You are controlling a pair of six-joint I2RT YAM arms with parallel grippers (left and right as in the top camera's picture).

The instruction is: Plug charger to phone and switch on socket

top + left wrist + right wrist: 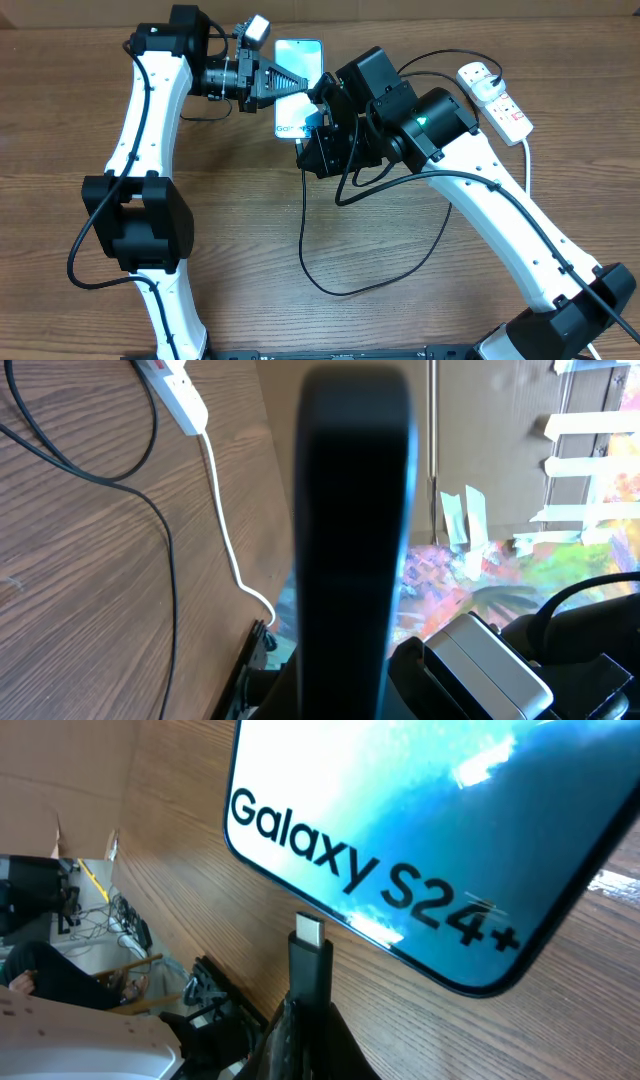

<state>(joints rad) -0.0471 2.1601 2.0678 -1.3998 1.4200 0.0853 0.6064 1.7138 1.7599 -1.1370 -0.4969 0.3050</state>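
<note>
The phone [299, 62], its screen lit blue-teal with "Galaxy S24+", is at the table's far middle, gripped by my left gripper [292, 86], which is shut on it. In the left wrist view the phone [350, 530] shows edge-on as a dark slab. My right gripper [312, 130] is shut on the charger's small plug tip [308, 934], which points at the phone's [450, 830] bottom edge, just short of it. The charger's black cable [340, 290] loops across the table to the white socket [497, 97] at the far right, where its white plug [483, 72] sits.
The socket's thick white cord [527, 160] runs down the right side and also shows in the left wrist view [225, 530]. The black cable [165, 550] lies looped on the wooden table [250, 260] between the arms.
</note>
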